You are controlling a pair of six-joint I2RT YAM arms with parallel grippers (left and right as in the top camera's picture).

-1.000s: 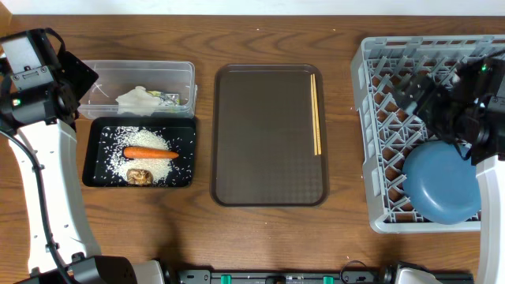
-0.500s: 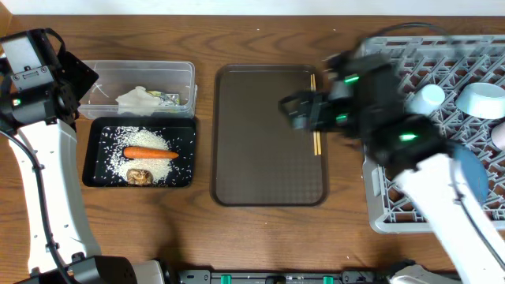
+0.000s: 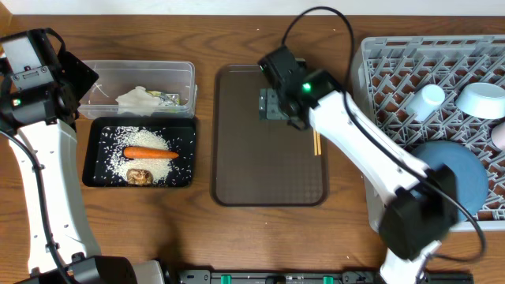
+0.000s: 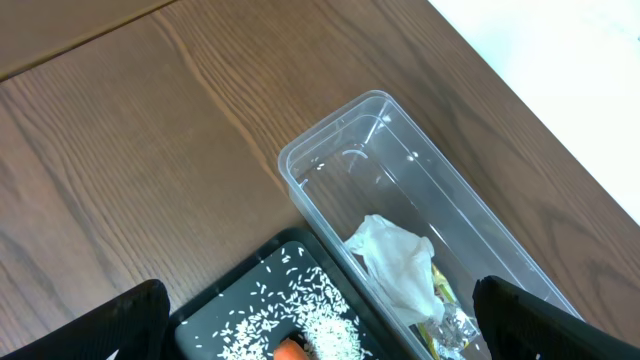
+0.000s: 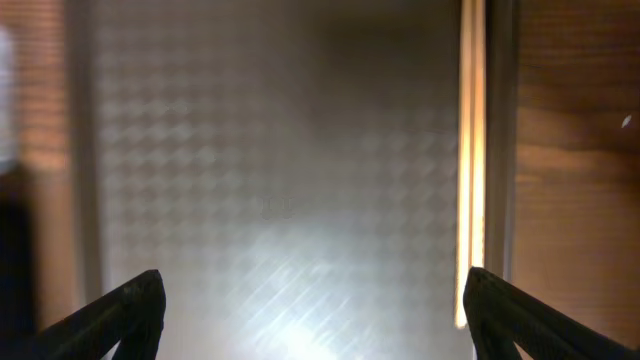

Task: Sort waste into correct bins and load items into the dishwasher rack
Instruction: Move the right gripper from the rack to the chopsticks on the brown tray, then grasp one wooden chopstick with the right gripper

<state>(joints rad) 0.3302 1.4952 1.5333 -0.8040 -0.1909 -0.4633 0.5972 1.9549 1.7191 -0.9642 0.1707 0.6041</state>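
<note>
My right gripper (image 3: 271,103) hangs open over the brown serving tray (image 3: 237,173), with nothing between its fingers (image 5: 120,318). The wooden chopsticks (image 5: 470,150) lie along the tray's right side, just inside my right finger. The grey dishwasher rack (image 3: 371,87) holds the dark-blue plate (image 3: 450,185), a white bowl (image 3: 481,99) and two pale cups (image 3: 427,99). Rice (image 3: 118,162), a carrot (image 3: 150,153) and a brown lump (image 3: 140,175) lie in the black tray (image 3: 186,125). Tissue (image 4: 398,270) and a wrapper (image 4: 445,318) sit in the clear tub (image 4: 330,150). My left gripper (image 4: 320,300) is open and empty above both bins.
The brown serving tray sits mid-table between the bins and the rack. My right arm (image 3: 371,158) stretches across the gap from the rack side. Bare wooden table (image 3: 268,237) lies in front of the tray and bins.
My right arm has swung left from above the rack to above the brown tray, beside the chopsticks. The left arm has stayed still.
</note>
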